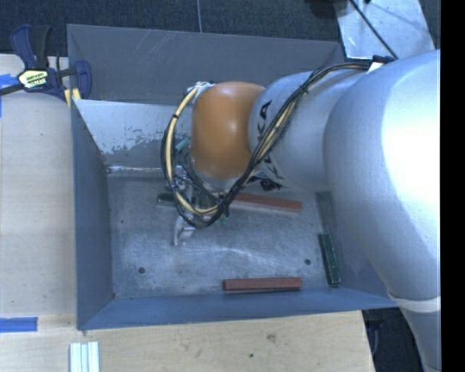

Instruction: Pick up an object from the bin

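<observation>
fingers (184,233) low over bare bin (93,231) floor near centre, spread or pressed we cannot tell | nearest thing: brown bar (275,203) at their 3 o'clock, half under the arm | risk: we may close on nothing; second brown bar (262,285) at 4 o'clock hugs the wall | free room toward 9 o'clock

Soft light falls from above. My silver arm (372,130) gleams pale, my orange wrist cover (217,126) shines faintly, and shadow pools beneath it on the grey bin (89,231) floor.
</observation>
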